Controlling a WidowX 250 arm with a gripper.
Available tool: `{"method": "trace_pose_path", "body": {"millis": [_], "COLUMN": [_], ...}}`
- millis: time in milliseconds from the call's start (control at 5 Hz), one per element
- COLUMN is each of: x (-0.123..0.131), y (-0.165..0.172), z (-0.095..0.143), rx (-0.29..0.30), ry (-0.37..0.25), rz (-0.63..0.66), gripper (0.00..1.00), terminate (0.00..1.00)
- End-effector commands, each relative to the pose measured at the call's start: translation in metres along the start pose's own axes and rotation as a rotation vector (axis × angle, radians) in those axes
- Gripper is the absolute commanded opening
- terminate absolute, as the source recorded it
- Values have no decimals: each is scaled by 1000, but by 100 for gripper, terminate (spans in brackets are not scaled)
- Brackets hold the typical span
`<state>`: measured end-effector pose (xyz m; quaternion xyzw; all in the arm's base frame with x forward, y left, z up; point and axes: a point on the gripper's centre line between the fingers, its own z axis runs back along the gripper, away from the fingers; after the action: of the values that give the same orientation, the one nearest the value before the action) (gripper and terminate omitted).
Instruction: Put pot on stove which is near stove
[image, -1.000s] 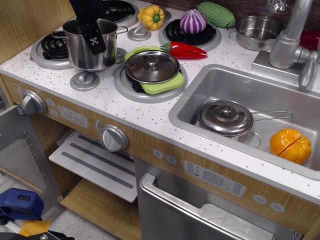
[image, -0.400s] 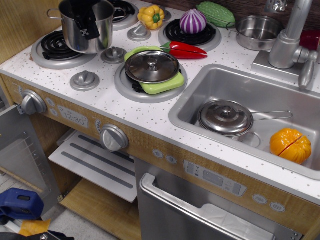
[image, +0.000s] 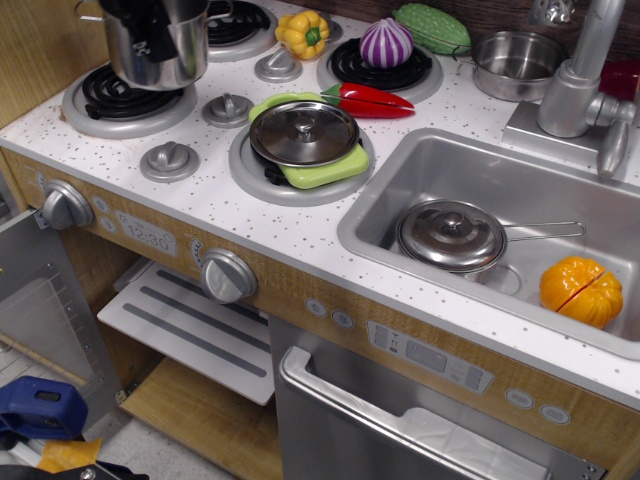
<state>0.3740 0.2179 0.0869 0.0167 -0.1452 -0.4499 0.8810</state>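
The tall shiny steel pot (image: 170, 55) hangs in the air at the top left, its base over the far part of the front-left stove burner (image: 105, 105), a black coil in a silver ring. My black gripper (image: 148, 28) reaches down from the top edge and is shut on the pot's rim, with one finger inside the pot. The gripper's upper part is cut off by the frame. The burner's near part shows bare below the pot.
A steel lid on a green plate (image: 305, 135) covers the middle burner. Small grey knobs (image: 168, 160) lie near it. A yellow pepper (image: 303, 33), purple onion (image: 385, 43), red chili (image: 372, 100) and steel bowl (image: 515, 62) lie behind. The sink (image: 390, 170) holds a lidded saucepan (image: 452, 236).
The pot has been lifted off the cooktop beside the burner and carried up and left. It now hangs over the front-left burner, still in my gripper.
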Motion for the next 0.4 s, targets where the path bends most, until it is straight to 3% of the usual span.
{"method": "trace_pose_path", "body": {"millis": [0,200], "x": [-21,-31], "y": [22,28], "z": [23,21], "rx": [51,36], "ry": [-30,-48], "rz": [-31,-51], "gripper": [0,0], "terminate": [0,0]}}
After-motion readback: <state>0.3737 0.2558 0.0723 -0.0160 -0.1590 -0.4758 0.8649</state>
